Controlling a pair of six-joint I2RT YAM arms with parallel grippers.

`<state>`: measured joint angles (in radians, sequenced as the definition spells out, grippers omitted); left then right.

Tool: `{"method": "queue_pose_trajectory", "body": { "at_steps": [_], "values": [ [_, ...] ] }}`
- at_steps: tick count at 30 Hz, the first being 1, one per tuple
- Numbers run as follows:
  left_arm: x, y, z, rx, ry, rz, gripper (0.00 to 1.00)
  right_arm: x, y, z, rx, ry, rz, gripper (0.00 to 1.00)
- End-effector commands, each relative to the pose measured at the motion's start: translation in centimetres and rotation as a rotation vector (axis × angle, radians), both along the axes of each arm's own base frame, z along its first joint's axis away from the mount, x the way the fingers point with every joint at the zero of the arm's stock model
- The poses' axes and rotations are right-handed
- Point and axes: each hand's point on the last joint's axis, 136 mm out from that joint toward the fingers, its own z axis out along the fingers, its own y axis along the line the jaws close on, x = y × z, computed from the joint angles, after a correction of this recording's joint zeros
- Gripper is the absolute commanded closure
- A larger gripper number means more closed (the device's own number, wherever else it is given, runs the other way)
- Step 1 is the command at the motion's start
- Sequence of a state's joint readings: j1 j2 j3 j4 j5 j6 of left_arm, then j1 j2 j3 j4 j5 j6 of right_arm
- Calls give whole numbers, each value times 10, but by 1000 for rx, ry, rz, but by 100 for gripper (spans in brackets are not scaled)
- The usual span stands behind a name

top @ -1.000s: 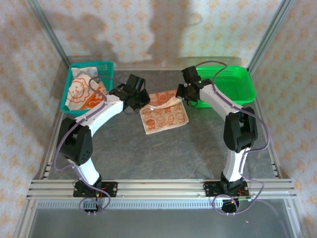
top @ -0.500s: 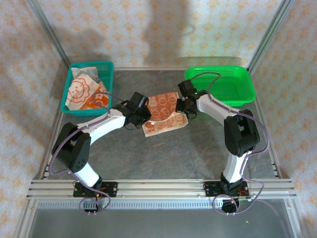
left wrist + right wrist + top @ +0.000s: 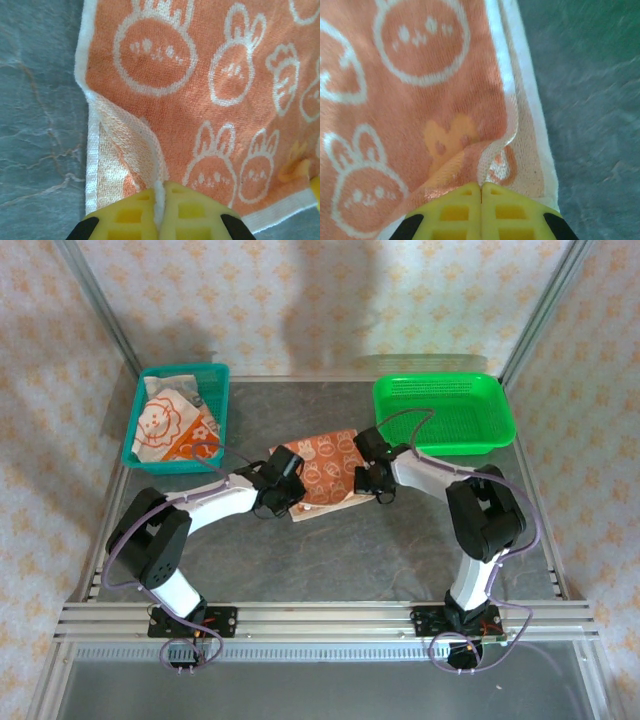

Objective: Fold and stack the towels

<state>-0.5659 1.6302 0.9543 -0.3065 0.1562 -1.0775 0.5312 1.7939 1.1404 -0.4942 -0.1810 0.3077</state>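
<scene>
- Orange ground, white rabbit faces: a terry towel (image 3: 325, 462) lies mid-table, doubled over, spanning the gap between both pincers.
- Left gripper (image 3: 161, 197): yellow fingers pressed together on the terry towel's white left hem, cloth nipped between them.
- Right gripper (image 3: 481, 192): fingers closed tight on a raised fold at the right hem.
- More printed towels (image 3: 165, 425) sit in a teal plastic mesh basket (image 3: 185, 368), far left; lion face legible, other print too small to read.
- Green plastic mesh basket (image 3: 445, 405) stands far right, near the right gripper.
- Grey stone-patterned table (image 3: 350, 550) shows outside both hems and widely toward the arm bases.
</scene>
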Motion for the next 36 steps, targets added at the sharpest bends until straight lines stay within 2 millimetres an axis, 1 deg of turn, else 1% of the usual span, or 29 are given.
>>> {"method": "queue_pose_trajectory", "body": {
  "at_steps": [1,5,8,10,12,15,18,20,24,27,29,33,34,36],
  "values": [
    [-10,31,-5,167,9,-20,100,-8,12,11,51,-30,-25,98],
    [-17,56,-4,245,14,-58,100,-26,27,11,81,-27,-42,98],
    [-18,65,1,251,-3,-75,100,-32,32,14,110,-28,-85,98],
    [-16,63,4,214,-25,-77,100,-30,33,19,134,-41,-114,98],
    [-11,62,11,192,-50,-73,100,-26,36,30,153,-58,-122,98],
    [1,63,24,173,-78,-62,100,-13,41,52,155,-105,-115,98],
    [19,65,41,169,-115,-59,100,8,42,73,128,-166,-111,98],
    [35,67,54,167,-136,-56,100,26,43,84,127,-192,-116,98],
    [76,75,86,198,-190,-51,100,73,44,106,128,-248,-130,98],
    [109,84,105,240,-233,-35,100,109,47,116,123,-280,-126,98],
    [132,88,113,235,-249,-28,100,132,50,120,107,-302,-118,98],
    [178,93,130,220,-274,-16,100,178,53,135,97,-353,-121,98],
    [188,94,129,223,-268,-17,100,188,52,139,103,-358,-125,98],
    [201,92,135,217,-275,-18,100,204,53,147,114,-380,-127,98]
  ]
}}
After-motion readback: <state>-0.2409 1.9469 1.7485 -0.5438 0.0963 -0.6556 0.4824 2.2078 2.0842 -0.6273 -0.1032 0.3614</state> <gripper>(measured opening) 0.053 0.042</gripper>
